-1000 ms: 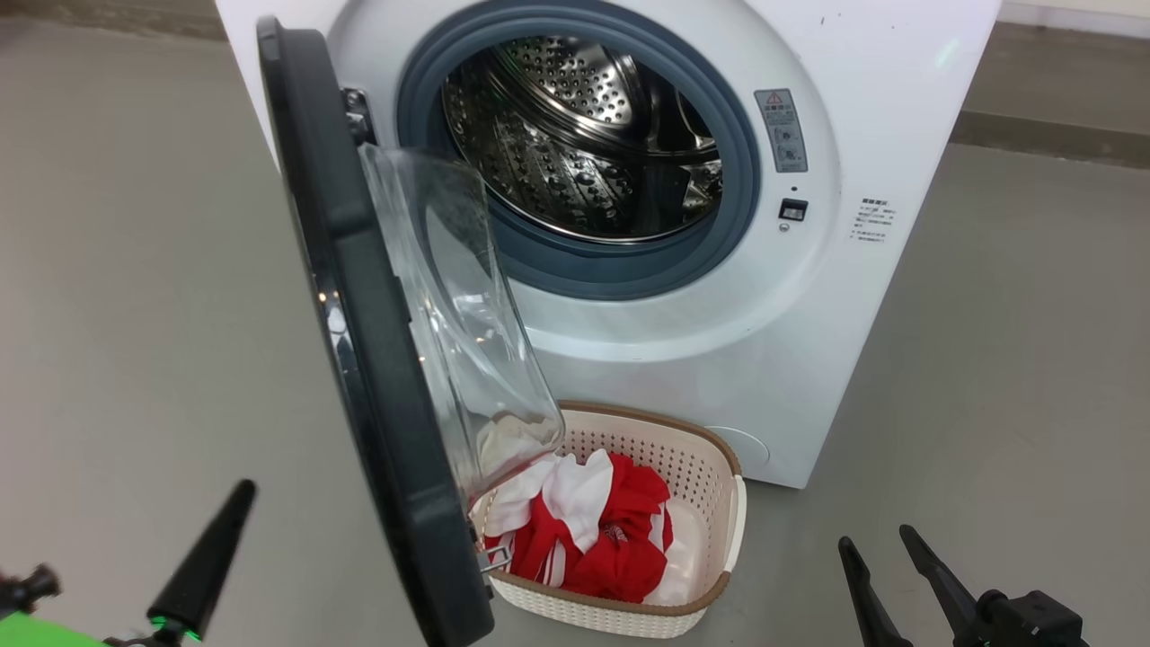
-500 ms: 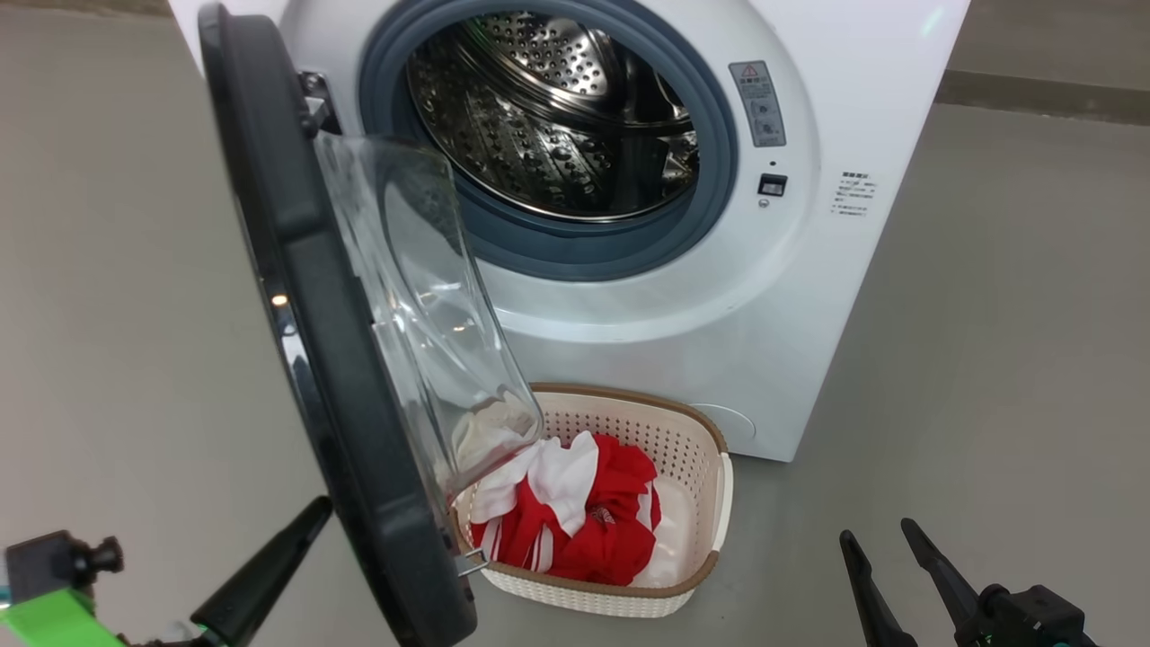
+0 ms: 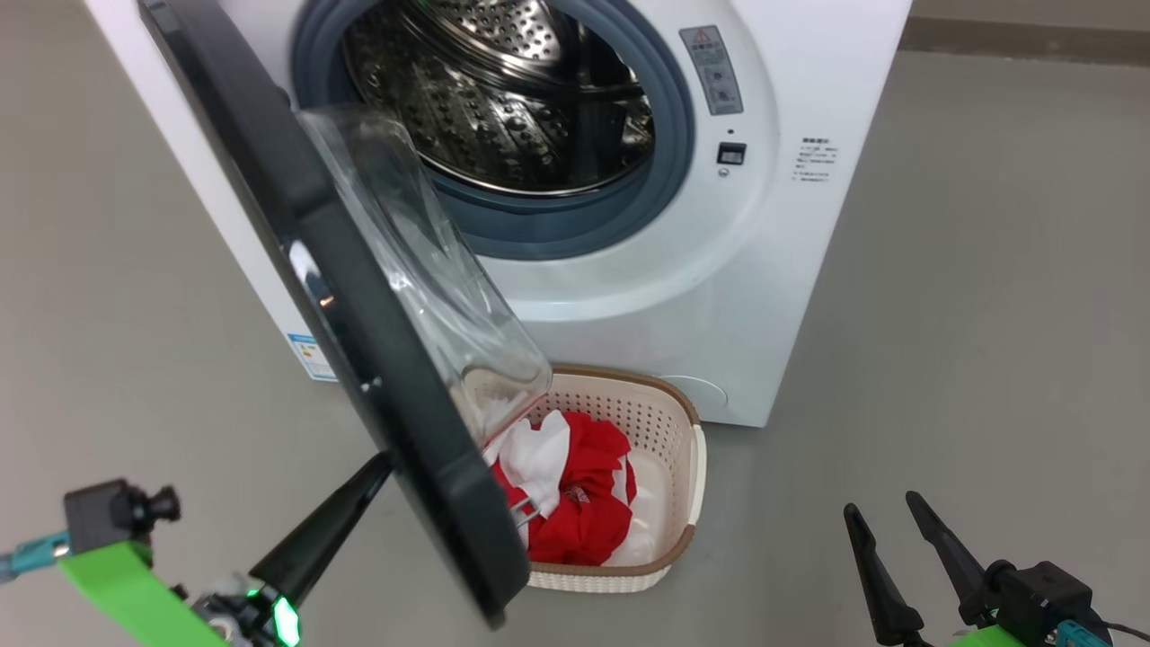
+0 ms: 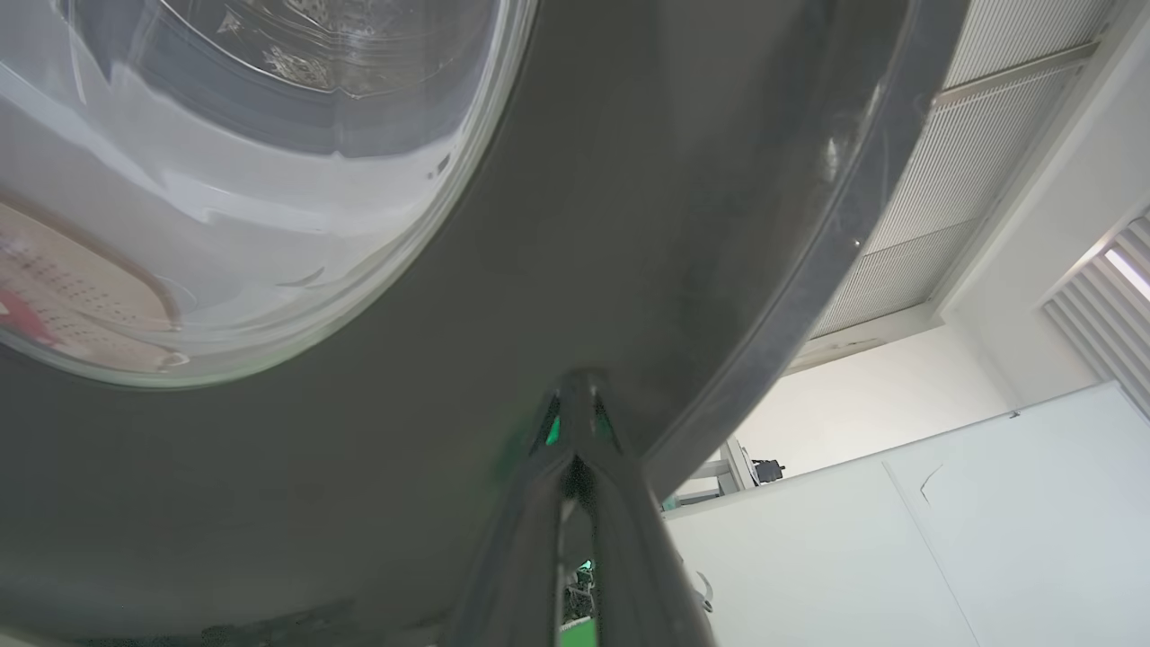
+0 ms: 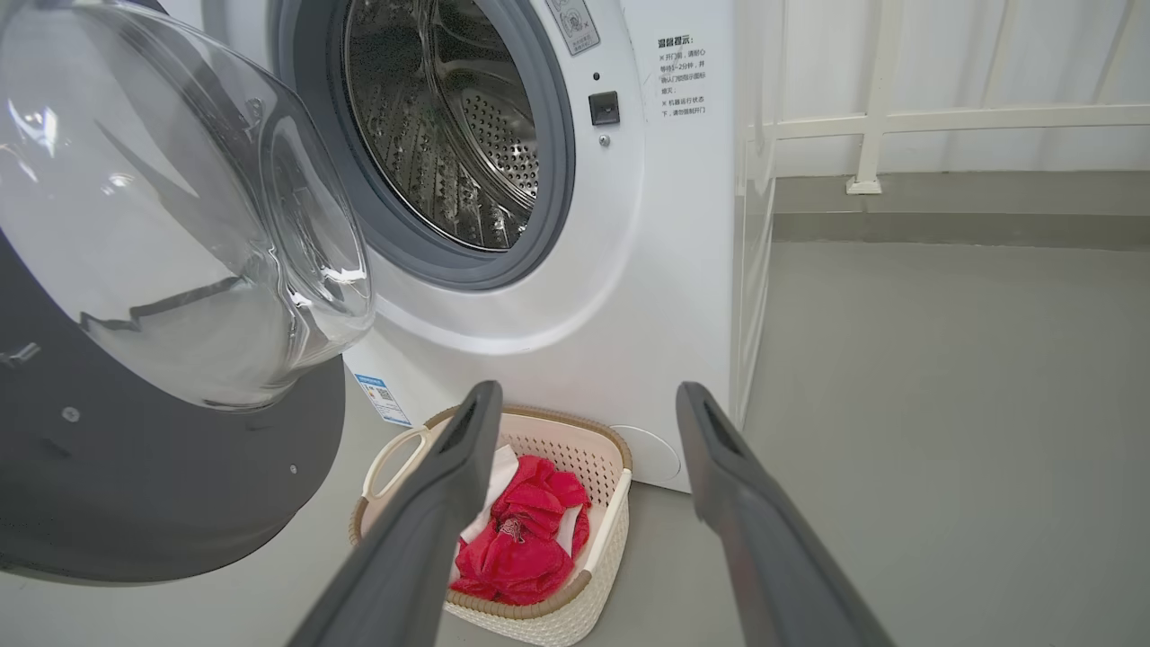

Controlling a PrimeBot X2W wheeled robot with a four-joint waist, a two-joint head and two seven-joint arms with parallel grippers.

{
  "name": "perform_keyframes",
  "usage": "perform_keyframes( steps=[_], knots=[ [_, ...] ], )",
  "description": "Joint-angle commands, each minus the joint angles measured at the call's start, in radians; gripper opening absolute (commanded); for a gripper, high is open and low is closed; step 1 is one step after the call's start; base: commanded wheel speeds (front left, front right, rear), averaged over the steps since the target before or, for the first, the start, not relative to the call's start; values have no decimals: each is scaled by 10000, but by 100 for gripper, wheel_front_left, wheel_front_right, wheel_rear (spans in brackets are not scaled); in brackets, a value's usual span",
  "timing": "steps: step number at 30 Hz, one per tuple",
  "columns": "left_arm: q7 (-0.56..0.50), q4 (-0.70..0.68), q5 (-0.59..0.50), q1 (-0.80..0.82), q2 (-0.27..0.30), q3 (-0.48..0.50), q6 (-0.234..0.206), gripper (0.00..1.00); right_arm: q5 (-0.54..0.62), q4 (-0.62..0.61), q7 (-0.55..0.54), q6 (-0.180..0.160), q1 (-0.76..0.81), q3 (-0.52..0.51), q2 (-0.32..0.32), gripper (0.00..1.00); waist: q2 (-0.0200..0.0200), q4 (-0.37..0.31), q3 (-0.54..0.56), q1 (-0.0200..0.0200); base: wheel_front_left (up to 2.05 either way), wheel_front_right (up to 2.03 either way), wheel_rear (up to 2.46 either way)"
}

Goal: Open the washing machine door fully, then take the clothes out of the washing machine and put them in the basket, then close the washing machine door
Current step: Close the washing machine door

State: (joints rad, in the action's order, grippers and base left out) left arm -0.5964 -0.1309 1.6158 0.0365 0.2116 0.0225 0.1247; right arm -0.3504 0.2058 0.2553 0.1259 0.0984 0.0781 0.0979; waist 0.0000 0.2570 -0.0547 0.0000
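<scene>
The white washing machine (image 3: 719,296) stands with its steel drum (image 3: 503,99) bare of clothes. The washing machine door (image 3: 359,341) hangs part-way open, glass bowl facing the opening. My left gripper (image 3: 382,463) is shut on nothing, its tip against the door's black outer face (image 4: 629,225), near the lower rim. The basket (image 3: 692,467) sits on the floor under the door, holding the red and white clothes (image 3: 575,503). My right gripper (image 3: 880,505) hovers open at the lower right, apart from everything. In the right wrist view the right gripper (image 5: 588,395) frames the basket (image 5: 611,512) and clothes (image 5: 521,539).
Grey floor spreads to the left and right of the machine. A white railing (image 5: 862,135) runs along the wall to the machine's right. A small blue label (image 3: 310,355) shows low on the machine's front, left of the door.
The head view has shifted, so the machine sits further left and higher. My left gripper has moved right until its tip meets the door's outer face. The right gripper has kept its place.
</scene>
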Motion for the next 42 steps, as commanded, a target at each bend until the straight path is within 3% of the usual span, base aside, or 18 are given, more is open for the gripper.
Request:
perform_keyframes(
  steps=[1,10,19,30,42],
  knots=[
    [-15,-335,-175,656,0,248,59,0,26,-276,65,48,-371,162,193,100,0,-170,-160,0,0,0,0],
    [611,83,-872,1667,-539,-320,59,0,17,-292,65,48,-648,123,199,100,0,-753,-506,0,0,0,0],
    [1855,617,-1383,2697,-622,-861,59,0,8,-340,65,48,-913,59,149,100,0,-1388,-950,0,0,0,0],
    [4050,1633,-1759,4340,-73,-1839,59,0,-25,-380,65,48,-1330,-3,-22,100,0,-2533,-1594,0,0,0,0],
    [5870,3033,-1813,6095,686,-2700,59,0,-53,-422,65,48,-1633,-33,-220,100,0,-3320,-2139,0,0,0,0]
  ],
)
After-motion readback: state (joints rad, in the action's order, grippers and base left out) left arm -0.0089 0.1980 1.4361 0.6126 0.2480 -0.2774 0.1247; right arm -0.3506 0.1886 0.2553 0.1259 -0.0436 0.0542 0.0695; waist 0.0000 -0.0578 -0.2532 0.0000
